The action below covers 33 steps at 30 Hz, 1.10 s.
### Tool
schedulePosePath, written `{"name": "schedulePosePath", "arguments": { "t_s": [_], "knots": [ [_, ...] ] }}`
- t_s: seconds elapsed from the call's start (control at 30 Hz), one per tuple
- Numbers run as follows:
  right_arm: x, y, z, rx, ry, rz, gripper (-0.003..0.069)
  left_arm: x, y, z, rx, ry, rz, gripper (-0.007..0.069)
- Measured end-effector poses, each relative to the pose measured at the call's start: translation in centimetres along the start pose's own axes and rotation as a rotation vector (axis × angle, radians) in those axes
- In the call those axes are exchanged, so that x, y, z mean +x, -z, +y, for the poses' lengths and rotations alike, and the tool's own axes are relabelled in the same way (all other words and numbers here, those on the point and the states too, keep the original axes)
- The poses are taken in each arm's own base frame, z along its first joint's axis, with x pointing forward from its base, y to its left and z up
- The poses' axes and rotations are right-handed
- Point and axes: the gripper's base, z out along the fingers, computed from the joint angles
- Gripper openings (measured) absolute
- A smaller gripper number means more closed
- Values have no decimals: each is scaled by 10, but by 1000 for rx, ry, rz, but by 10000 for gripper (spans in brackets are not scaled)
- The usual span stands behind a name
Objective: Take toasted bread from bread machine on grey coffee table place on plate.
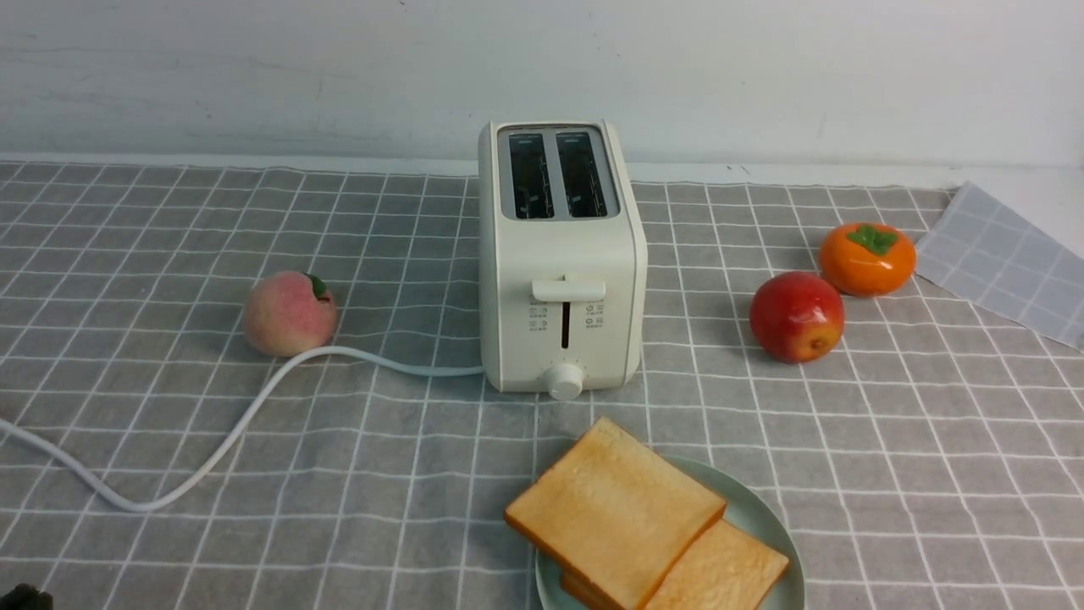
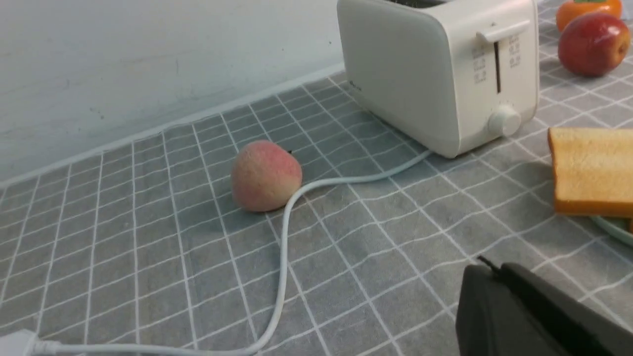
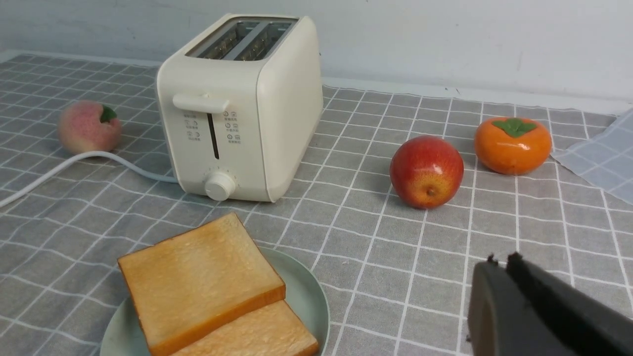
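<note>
Toasted bread (image 1: 614, 512), two slices, is stacked on one plate (image 1: 762, 518); left gripper (image 2: 494, 271) and right gripper (image 3: 502, 263) fingers (image 3: 494, 311) are clenched.

**Toasted bread (image 3: 198, 277) lies on the plate (image 3: 309, 291)**

I see two slices overlapping on the plate, near the lever side of the bread machine (image 3: 247, 109). An apple (image 3: 426, 171) and a persimmon (image 3: 513, 145) sit near each other on the grey coffee table (image 3: 385, 277). My right gripper (image 3: 500, 262) has its fingers pressed together.

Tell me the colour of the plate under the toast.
The plate is pale mint green, clearest in the right wrist view.
</note>
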Motion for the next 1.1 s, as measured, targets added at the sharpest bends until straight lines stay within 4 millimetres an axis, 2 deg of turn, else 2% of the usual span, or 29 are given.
{"name": "schedulePosePath", "arguments": {
  "t_s": [0.17, 0.3, 0.47, 0.7, 1.1],
  "knots": [
    [0, 0, 0, -1, -1, 0, 39, 4, -8, 5, -101, -43, -198, -1],
    [0, 0, 0, 0, -1, -1, 44, 6, -10, 6, -128, -61, -253, 0],
    [0, 0, 0, 0, -1, -1, 53, 20, -14, 3, -102, -22, -182, 1],
    [0, 0, 0, 0, -1, -1, 63, 34, -17, 1, -74, 235, -92, 3],
    [0, 0, 0, -1, -1, 0, 79, 59, -15, 5, -183, 416, 157, 10]
  ]
}}
